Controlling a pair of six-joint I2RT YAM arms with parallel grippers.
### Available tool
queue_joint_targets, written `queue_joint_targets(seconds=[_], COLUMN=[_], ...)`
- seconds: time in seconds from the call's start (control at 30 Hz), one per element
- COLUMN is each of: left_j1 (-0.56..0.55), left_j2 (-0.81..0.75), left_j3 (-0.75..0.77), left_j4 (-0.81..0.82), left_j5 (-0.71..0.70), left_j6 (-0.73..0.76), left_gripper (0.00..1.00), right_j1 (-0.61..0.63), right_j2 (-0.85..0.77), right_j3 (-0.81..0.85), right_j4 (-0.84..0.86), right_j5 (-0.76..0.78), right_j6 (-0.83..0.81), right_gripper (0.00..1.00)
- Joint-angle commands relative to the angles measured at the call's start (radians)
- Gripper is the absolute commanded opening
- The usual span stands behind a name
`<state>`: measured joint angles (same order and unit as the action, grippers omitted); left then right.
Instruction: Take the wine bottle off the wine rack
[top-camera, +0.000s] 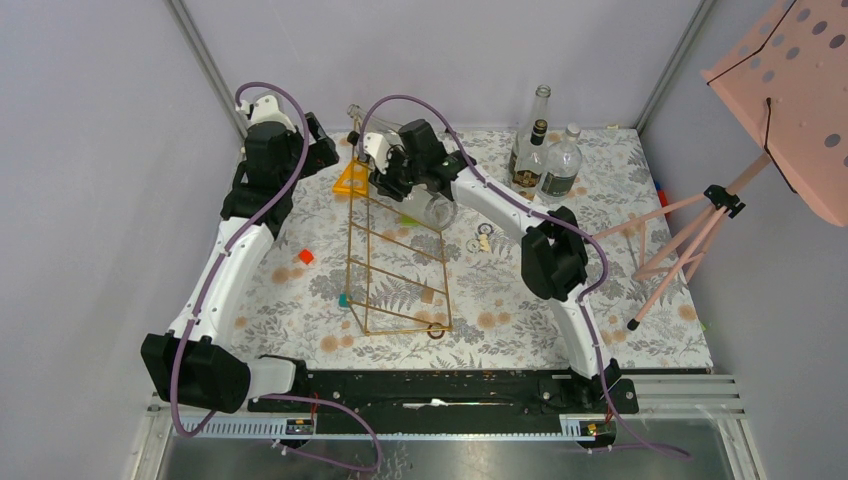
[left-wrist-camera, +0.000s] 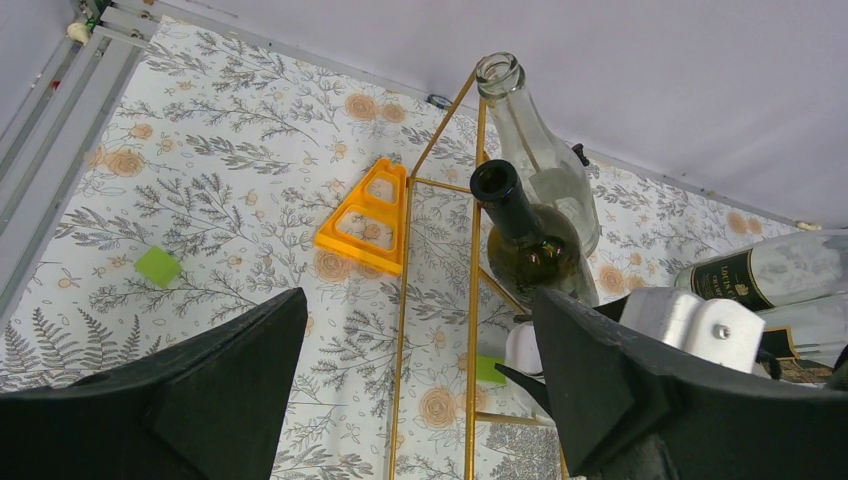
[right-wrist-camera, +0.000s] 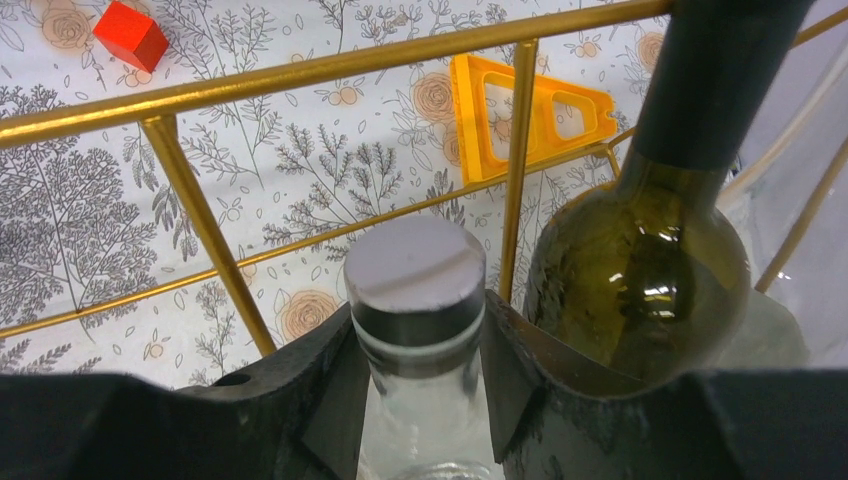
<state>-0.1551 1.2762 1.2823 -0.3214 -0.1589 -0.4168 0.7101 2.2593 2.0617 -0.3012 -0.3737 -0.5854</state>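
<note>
The tall gold wire wine rack (top-camera: 395, 265) stands mid-table and also shows in the left wrist view (left-wrist-camera: 472, 330) and the right wrist view (right-wrist-camera: 300, 68). My right gripper (right-wrist-camera: 415, 340) is closing on the neck of a clear wine bottle with a grey cap (right-wrist-camera: 415, 265) that lies in the rack; seen from above, this gripper (top-camera: 395, 178) is at the rack's upper end. A dark green bottle (right-wrist-camera: 640, 290) lies beside it. An uncapped clear bottle (left-wrist-camera: 540, 150) rests above the green one (left-wrist-camera: 525, 245). My left gripper (left-wrist-camera: 420, 390) is open and empty, hovering left of the rack top (top-camera: 322, 140).
An orange triangle (top-camera: 352, 178) lies just left of the rack. Three upright bottles (top-camera: 540, 150) stand at the back right. A pink tripod stand (top-camera: 690, 235) is at the right edge. A red cube (top-camera: 306, 256) and a green cube (left-wrist-camera: 158, 266) lie on the floral cloth.
</note>
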Motion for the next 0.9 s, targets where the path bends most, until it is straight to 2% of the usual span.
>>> queue_joint_targets(seconds=[0.0,0.13,0.17,0.23,0.43,0.6,0.87], left_j1=[0.012,0.015,0.015,0.016,0.017,0.017,0.017], left_j2=[-0.01,-0.008,-0.007,-0.005,0.001,0.009,0.011], left_j3=[0.017,0.018,0.017,0.018,0.02,0.024,0.025], left_j4=[0.035,0.035,0.036,0.036,0.035,0.03,0.03], left_j5=[0.01,0.02,0.022,0.027,0.033,0.037,0.041], left_j6=[-0.008,-0.009,-0.011,-0.011,-0.011,-0.011,-0.008], left_gripper=[0.89,0.89,0.88,0.88,0.88,0.87,0.86], right_j1=[0.004,0.005,0.006,0.005,0.006,0.006,-0.007], right_j2=[0.014,0.01,0.008,0.003,-0.066,-0.2,-0.319], right_j3=[0.028,0.028,0.028,0.028,-0.066,-0.273,-0.273], right_j4=[0.079,0.082,0.083,0.083,0.128,0.365,0.358], right_j5=[0.058,0.058,0.058,0.058,0.039,0.085,0.163], right_j6=[0.007,0.006,0.006,0.007,0.008,0.11,0.16], right_gripper=[0.46,0.38,0.34,0.17,0.01,0.0,0.0])
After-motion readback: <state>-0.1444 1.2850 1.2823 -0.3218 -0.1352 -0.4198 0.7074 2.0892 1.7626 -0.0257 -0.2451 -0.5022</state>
